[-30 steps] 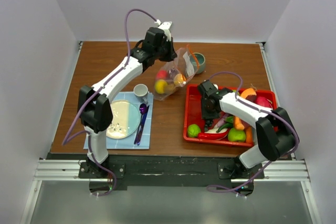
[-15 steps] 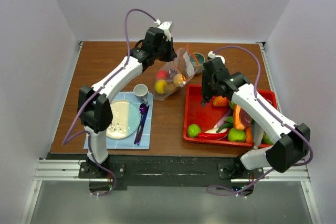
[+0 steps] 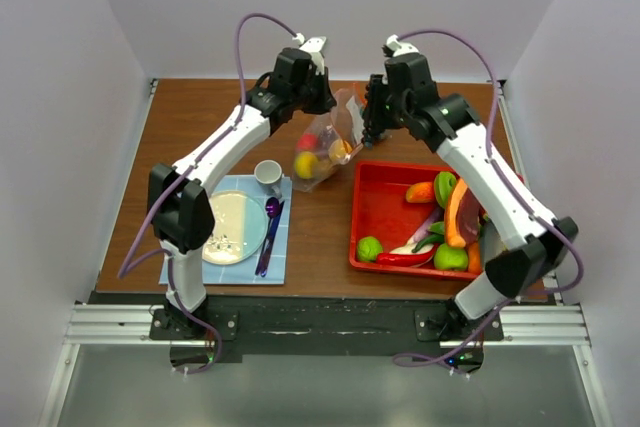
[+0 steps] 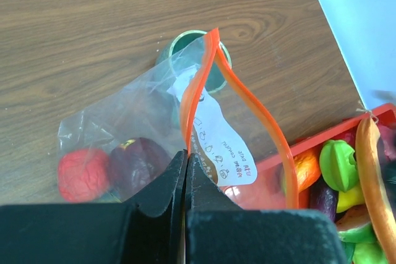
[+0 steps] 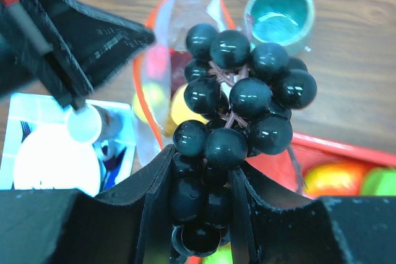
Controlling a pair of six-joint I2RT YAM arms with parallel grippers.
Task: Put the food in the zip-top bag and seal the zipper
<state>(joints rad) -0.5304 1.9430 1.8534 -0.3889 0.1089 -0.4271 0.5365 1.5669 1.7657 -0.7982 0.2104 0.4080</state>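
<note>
The zip-top bag point(image 3: 328, 145) stands at the back middle of the table, and my left gripper point(image 3: 322, 105) is shut on its orange zipper point(image 4: 199, 85), holding the mouth open. Inside lie a red fruit point(image 4: 82, 174), a purple yam point(image 4: 137, 162) and a yellow fruit point(image 5: 182, 106). My right gripper point(image 5: 203, 164) is shut on a bunch of dark grapes point(image 5: 238, 97), hanging just above and to the right of the bag's mouth. More food stays in the red tray point(image 3: 375, 209): a green fruit point(image 3: 370, 247), a red chili point(image 3: 405, 258) and a carrot point(image 3: 455, 219).
A teal cup point(image 3: 381, 119) stands right behind the bag, under the right gripper. At the front left, a blue mat holds a plate point(image 3: 235, 227), a purple spoon point(image 3: 270, 222) and a small white cup point(image 3: 268, 173).
My right arm has lifted the grapes out of the red tray and carried them back and left to the bag's mouth. The left arm and the bag have stayed put.
</note>
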